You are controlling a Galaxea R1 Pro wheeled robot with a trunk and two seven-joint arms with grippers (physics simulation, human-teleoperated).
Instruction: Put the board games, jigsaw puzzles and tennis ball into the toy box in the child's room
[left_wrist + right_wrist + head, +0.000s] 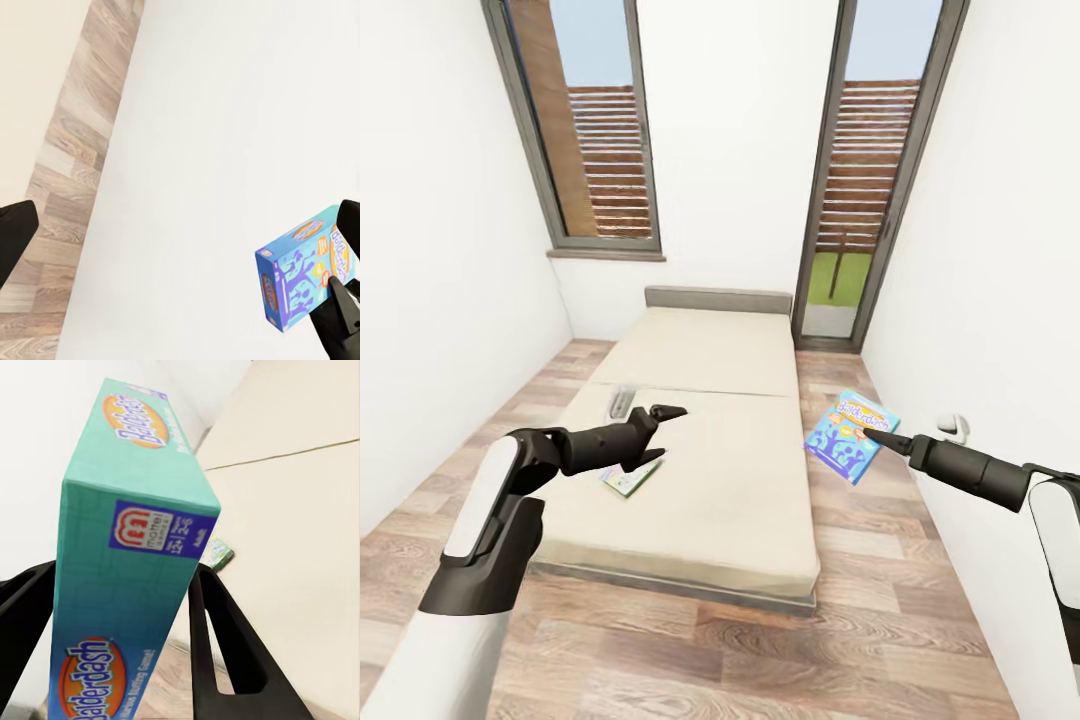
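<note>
Across the wood-plank floor (760, 650), the bed (710, 440) is taking up most of the narrow room, its beige mattress lying between 2 white walls, with a grey-framed window (592, 130) and a glazed door (870, 170) standing behind the headboard. Nothing is standing between the robot and the mattress; only the left arm is reaching out over it.

Over the floor beside the bed's right edge, the right gripper (890, 440) is clamping the blue board game (851, 436) between its 2 black fingers (225, 652), holding it tilted in the air, clear of the mattress. The box is showing a bright blue face with darker blue figures, an orange oval logo and a teal side lettered Balderdash (142, 532).

Over the bed's left part, the left gripper (656, 432) is hovering with its jaws spread apart and nothing between them. Just under its fingertips, a second board game (630, 478), flat and green-edged, is lying on the mattress near the left side, partly hidden by the arm. A small white part of the robot is showing against the right wall.
</note>
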